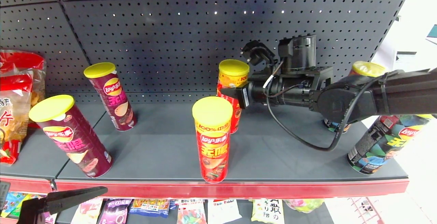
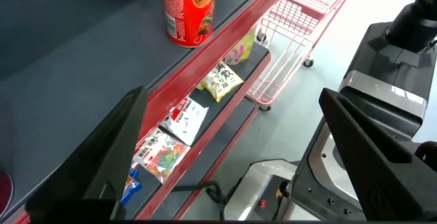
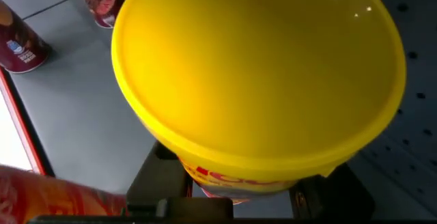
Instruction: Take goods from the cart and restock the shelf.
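The grey shelf (image 1: 164,149) with its red lip is seen across the head view. The pink cart (image 2: 300,19) is pictured on the floor at the upper right of the left wrist view. The rear red can (image 1: 233,75), upright at centre frame, is clasped around its body by the right tool (image 1: 235,95). The front red can (image 1: 213,142) is stood at the lip. The left tool (image 2: 229,115) is held spread wide.

Logo badge + big characters on front red cardboard tube w/ yellow lid (image 1: 212,149), rear red tube (image 1: 230,79), maroon tube (image 1: 73,142), teal tube (image 1: 379,149); small print on packets (image 1: 218,212) below.
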Available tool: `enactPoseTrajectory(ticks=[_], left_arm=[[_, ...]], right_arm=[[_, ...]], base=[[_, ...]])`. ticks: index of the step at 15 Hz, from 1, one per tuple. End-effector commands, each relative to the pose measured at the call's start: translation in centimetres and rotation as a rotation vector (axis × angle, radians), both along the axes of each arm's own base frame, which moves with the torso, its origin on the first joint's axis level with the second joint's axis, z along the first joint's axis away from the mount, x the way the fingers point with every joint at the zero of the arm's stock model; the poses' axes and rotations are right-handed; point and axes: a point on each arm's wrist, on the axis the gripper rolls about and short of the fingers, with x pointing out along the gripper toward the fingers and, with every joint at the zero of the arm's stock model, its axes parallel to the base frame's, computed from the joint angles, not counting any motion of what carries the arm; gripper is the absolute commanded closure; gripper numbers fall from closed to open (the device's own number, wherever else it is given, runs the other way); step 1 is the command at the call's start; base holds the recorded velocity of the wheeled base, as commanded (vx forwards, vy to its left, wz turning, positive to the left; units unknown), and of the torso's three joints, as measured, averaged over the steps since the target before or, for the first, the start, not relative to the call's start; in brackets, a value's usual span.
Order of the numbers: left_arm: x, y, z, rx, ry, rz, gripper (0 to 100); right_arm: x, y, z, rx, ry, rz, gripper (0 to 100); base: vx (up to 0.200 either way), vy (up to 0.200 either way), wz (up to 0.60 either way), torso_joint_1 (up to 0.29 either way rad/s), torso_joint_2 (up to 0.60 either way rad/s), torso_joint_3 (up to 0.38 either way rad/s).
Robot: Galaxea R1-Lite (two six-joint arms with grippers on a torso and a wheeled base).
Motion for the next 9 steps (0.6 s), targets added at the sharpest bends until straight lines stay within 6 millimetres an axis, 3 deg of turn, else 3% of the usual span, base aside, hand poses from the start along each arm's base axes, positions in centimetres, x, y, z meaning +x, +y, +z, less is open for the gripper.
enactPoseTrajectory(ticks=[1,7,8,9], left_arm=[[-0.03,0.01,0.02,-0.001,-0.002,0.0,0],[-0.25,0.07,-0.24,-0.001,0.002,0.0,0],[-0.25,0.07,-0.24,-0.001,0.002,0.0,0],[-0.32,0.09,-0.21,-0.002,-0.002,0.0,0]], right_arm=[[0.3,0.37,-0.41,-0.004,0.006,0.004,100],[-0.05,1.13,-1.14,-0.016,0.022,0.022,100],[-0.06,1.12,-1.18,-0.018,0.022,0.023,0],[-0.07,1.18,-1.29,-0.019,0.025,0.021,0]], base=[[0.0,0.0,0.0,0.0,0.0,0.0],[0.0,0.0,0.0,0.0,0.0,0.0],[0.0,0.0,0.0,0.0,0.0,0.0],[0.0,0.0,0.0,0.0,0.0,0.0]])
